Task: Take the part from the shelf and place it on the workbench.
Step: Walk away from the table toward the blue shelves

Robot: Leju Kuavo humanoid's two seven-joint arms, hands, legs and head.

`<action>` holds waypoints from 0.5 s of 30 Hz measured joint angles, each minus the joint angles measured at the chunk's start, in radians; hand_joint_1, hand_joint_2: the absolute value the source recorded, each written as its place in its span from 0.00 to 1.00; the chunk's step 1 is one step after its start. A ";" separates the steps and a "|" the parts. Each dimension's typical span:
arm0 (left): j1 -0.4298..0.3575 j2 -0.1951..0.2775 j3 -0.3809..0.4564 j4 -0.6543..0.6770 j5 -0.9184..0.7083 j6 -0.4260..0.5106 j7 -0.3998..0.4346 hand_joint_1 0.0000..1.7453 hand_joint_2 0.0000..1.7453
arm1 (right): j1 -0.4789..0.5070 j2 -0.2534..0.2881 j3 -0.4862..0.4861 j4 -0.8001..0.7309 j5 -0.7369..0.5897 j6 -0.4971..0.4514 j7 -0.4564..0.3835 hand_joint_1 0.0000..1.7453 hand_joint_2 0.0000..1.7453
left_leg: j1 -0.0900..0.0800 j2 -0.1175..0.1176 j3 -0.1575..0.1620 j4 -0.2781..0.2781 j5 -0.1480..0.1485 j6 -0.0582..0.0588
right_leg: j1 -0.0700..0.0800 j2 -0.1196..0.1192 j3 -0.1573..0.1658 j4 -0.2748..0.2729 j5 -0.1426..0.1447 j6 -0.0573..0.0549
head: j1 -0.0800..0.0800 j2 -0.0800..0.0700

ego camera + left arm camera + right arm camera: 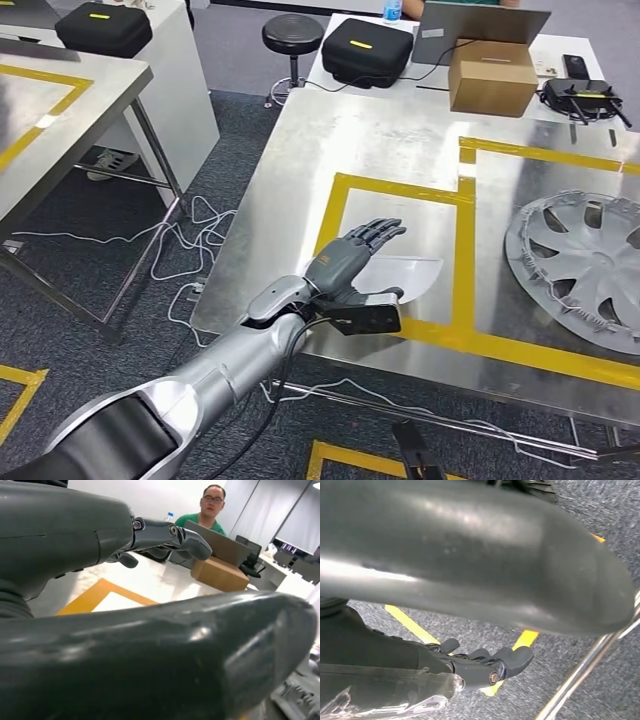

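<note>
Item: clear part [407, 272], lying flat on the steel workbench [377, 140] inside a yellow-taped square, partly under your left hand [355, 262]. Left hand: fingers spread wide, gripping nothing. Right hand [486, 665]: above carpet, a clear piece beside it; grasp uncertain. Adjacent: hubcap [581, 265], cardboard box [492, 75].

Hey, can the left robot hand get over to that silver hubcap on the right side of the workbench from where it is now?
Probably yes. The left robot hand is open over the workbench, and the clear part, bare steel and yellow tape lie between it and the hubcap.
</note>
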 joint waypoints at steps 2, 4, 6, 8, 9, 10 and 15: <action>0.000 -0.001 0.004 -0.006 0.003 0.001 -0.002 0.00 1.00 | -0.001 0.002 0.000 0.000 0.000 -0.001 0.000 0.00 0.00 | -0.004 0.000 0.001 0.001 -0.002 -0.010 | 0.002 0.001 0.032 -0.062 0.012 -0.007 | -0.002 0.000; 0.002 -0.001 0.008 -0.014 0.021 0.010 -0.020 0.00 1.00 | 0.000 0.004 0.000 0.000 0.000 -0.002 0.000 0.00 0.00 | -0.005 0.000 0.000 -0.001 -0.002 -0.019 | 0.003 0.004 0.033 -0.063 0.010 -0.019 | -0.004 0.000; 0.004 -0.001 0.017 -0.040 0.060 0.030 -0.052 0.00 1.00 | -0.001 0.005 0.000 0.000 0.000 -0.004 -0.001 0.00 0.00 | -0.003 0.002 -0.010 0.022 -0.023 -0.029 | 0.001 0.005 0.034 -0.064 0.010 -0.031 | -0.007 0.000; 0.009 0.000 0.029 -0.083 0.109 0.046 -0.079 0.00 1.00 | -0.002 0.006 0.000 0.000 0.000 -0.006 -0.001 0.00 0.00 | -0.002 0.004 -0.054 0.116 -0.077 -0.039 | -0.001 0.003 0.036 -0.065 0.009 -0.039 | -0.012 0.000; 0.015 0.001 0.033 -0.109 0.134 0.052 -0.088 0.00 1.00 | -0.001 0.006 0.000 0.000 0.000 -0.006 -0.001 0.00 0.00 | -0.002 0.005 -0.089 0.186 -0.108 -0.042 | -0.001 0.002 0.036 -0.065 0.008 -0.042 | -0.013 0.000; 0.025 0.003 0.038 -0.138 0.159 0.057 -0.098 0.00 1.00 | 0.000 0.006 0.000 0.000 0.000 -0.007 -0.001 0.00 0.00 | -0.001 0.005 -0.121 0.247 -0.128 -0.043 | -0.001 0.002 0.036 -0.065 0.008 -0.042 | -0.013 0.000; 0.090 0.017 0.057 -0.356 0.304 0.079 -0.166 0.00 1.00 | 0.004 0.007 0.000 0.000 -0.007 -0.021 -0.012 0.00 0.00 | -0.002 0.006 -0.063 0.109 -0.016 -0.031 | 0.002 0.005 0.041 -0.063 0.005 -0.039 | -0.018 0.000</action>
